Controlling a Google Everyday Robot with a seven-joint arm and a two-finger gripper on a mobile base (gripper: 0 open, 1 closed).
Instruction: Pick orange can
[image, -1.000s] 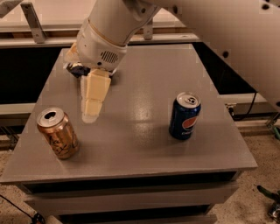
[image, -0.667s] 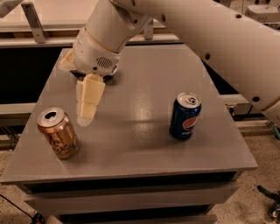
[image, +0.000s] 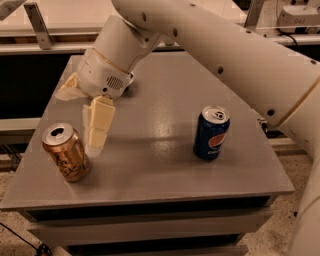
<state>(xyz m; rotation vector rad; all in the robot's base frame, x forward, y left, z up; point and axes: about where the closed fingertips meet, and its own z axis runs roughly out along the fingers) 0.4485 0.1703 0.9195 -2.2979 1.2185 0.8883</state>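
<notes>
The orange can (image: 66, 152) stands upright near the front left corner of the grey table (image: 165, 165). It is copper-orange with dark script and a silver top. My gripper (image: 95, 141) hangs from the white wrist (image: 106, 75) and points down. Its tip is just right of and slightly behind the can's top, close to it but apart. It holds nothing.
A blue Pepsi can (image: 211, 132) stands upright at the right of the table. Part of an object shows behind the wrist at the back left, mostly hidden. The white arm (image: 235, 55) spans the back right. The table's edges drop off to the floor.
My gripper has moved left and toward the front, closer to the orange can. Both cans have stayed in place.
</notes>
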